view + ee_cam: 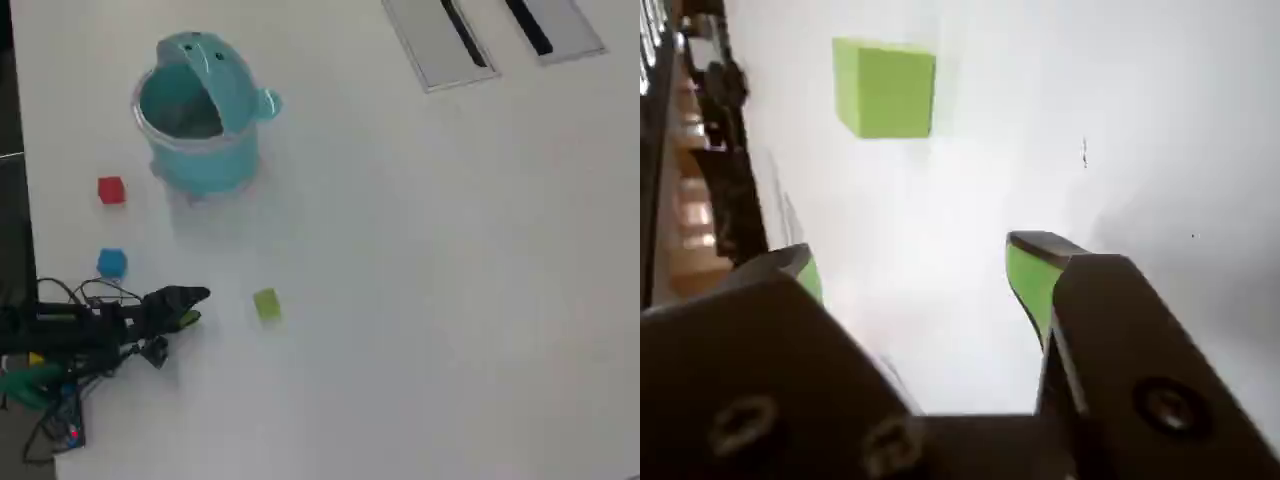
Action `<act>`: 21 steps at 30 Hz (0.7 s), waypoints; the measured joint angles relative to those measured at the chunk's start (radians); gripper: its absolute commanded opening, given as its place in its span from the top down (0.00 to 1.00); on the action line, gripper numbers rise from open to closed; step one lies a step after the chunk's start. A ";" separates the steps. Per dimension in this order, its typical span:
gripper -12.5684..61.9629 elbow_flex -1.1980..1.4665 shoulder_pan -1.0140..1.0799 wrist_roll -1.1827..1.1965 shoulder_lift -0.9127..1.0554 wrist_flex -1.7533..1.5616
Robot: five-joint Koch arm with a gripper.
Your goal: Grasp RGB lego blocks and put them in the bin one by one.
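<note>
The jaws of the gripper (920,275) are held wide and empty, aimed at the green block (885,88) in the wrist view's upper left, so it can be straddled

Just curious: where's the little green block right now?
In the overhead view, the green block sits on the table just right of the open hand, below the bin.
</note>
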 measured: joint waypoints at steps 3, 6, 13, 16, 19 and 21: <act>0.38 0.000 -0.005 -0.069 0.000 -0.075; 0.38 0.000 -0.005 -0.087 0.000 -0.103; 0.38 0.000 -0.005 -0.092 0.000 -0.110; 0.38 0.000 -0.005 -0.152 0.000 -0.166; 0.38 0.000 -0.005 -0.192 0.000 -0.219; 0.38 0.000 -0.006 -0.196 0.000 -0.242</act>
